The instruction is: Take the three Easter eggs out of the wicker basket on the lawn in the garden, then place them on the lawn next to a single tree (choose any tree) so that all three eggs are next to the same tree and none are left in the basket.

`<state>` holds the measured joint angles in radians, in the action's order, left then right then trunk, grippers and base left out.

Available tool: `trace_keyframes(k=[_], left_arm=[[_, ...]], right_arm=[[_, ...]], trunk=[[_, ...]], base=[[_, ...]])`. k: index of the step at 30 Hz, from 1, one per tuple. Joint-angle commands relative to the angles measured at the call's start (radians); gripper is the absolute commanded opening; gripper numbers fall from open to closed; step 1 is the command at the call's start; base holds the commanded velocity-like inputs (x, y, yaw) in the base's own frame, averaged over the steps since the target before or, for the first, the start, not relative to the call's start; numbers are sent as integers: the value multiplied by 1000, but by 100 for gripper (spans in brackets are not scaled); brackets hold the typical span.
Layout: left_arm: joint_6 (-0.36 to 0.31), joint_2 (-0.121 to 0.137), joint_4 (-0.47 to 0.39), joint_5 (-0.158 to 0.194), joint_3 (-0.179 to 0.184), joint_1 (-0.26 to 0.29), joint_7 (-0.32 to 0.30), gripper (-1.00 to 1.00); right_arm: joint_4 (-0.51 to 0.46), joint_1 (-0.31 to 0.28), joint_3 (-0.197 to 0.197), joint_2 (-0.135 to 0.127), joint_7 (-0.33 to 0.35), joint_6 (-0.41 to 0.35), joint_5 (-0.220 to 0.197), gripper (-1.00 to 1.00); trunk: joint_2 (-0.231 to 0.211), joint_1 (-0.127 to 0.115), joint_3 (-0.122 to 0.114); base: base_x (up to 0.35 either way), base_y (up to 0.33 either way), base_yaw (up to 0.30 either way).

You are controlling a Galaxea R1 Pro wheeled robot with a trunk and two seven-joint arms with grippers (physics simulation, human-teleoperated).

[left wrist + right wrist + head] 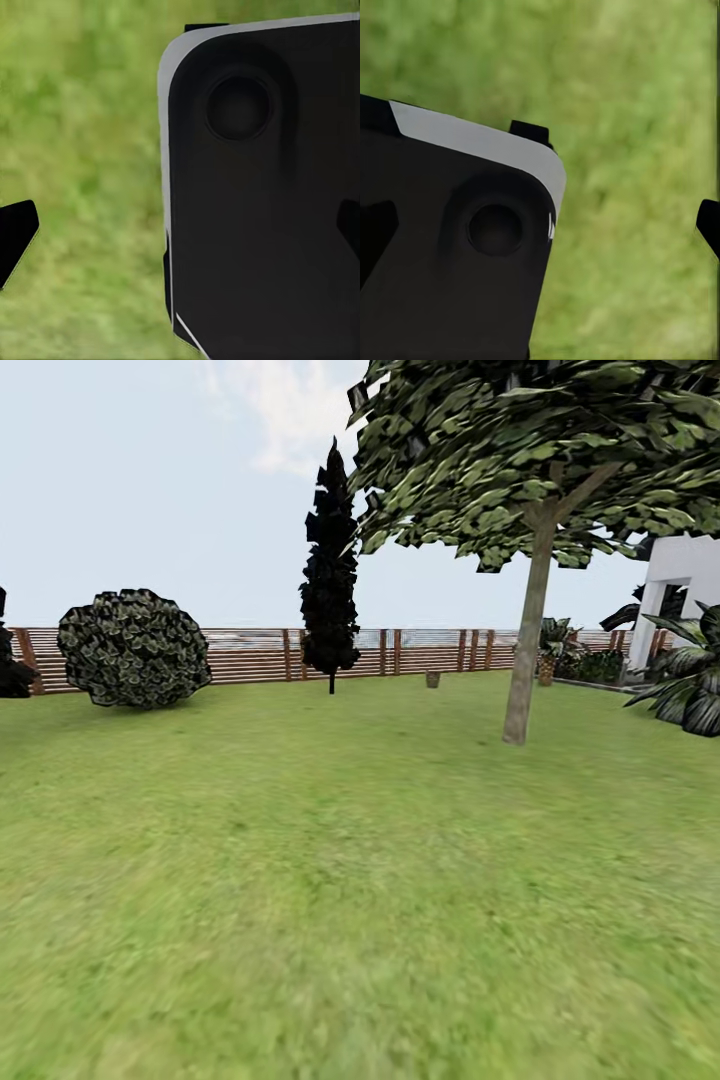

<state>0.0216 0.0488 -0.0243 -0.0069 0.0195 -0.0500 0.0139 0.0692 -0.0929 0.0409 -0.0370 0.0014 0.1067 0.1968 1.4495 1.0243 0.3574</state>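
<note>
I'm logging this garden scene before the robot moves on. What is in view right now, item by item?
lawn: one, mottled green, whole foreground.
tree: one, grey-brown trunk, green canopy, right of centre.
wicker basket: one, brown, small, far off by the fence.
conifer: one, dark, narrow, centre.
shrub: one, round, dark green, left.
fence: one, brown slats, across the back.
house: one, white, right edge.
spiky plants: dark green, right edge.
left pincer: black fingertips, over grass.
right pincer: black fingertips, over grass.
</note>
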Motion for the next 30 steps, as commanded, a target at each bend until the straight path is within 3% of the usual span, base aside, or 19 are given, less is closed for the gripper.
trace_keyframes(k=[1, 30], left_arm=[[1, 0, -2, -1, 2, -1, 1, 100], [1, -1, -2, -1, 2, -1, 1, 100]], right_arm=[[4, -2, 4, 0, 0, 7, 2, 100], [4, -2, 3, -1, 0, 8, 2, 100]], trunk=[[0, 1, 1], [0, 1, 1]], base=[[335, 0, 0], [281, 0, 0]])
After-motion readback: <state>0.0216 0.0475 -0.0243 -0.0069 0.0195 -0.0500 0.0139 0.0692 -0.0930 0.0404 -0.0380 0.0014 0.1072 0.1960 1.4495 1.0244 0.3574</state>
